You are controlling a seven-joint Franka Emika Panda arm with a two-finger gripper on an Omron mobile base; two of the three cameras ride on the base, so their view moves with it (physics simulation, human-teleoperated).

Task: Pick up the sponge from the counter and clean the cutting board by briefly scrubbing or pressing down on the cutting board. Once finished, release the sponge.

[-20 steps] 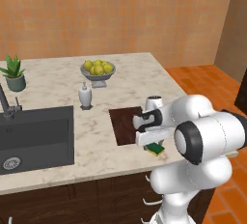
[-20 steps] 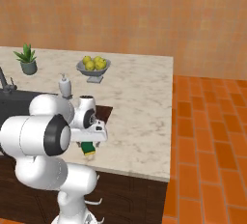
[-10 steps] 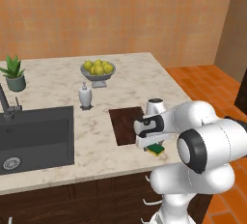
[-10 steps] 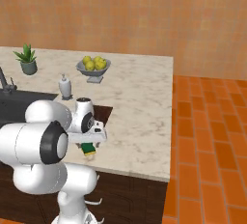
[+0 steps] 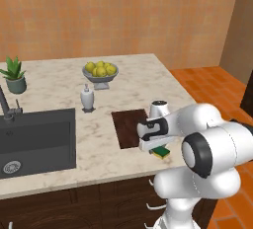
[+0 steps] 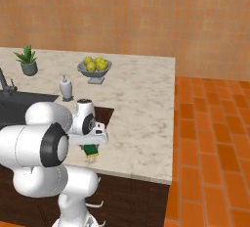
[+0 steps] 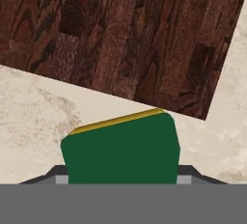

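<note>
Hand view detail: the sponge (image 7: 120, 148) is seen green face up at 6 o'clock, lying on the counter (image 7: 34, 117) just beside the near edge of the cutting board (image 7: 120, 35), which extends toward 12 o'clock. The gripper (image 5: 157, 143) is down at the sponge, its fingers closed on the sponge's sides. The pick-up step is judged current. A lift of the sponge is called for next, then a transfer toward the board at 12 o'clock.

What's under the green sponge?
The sponge lies on the beige counter, just off the edge of the cutting board. A yellow foam strip peeks out below its green top; the stone directly beneath it is hidden.
</note>
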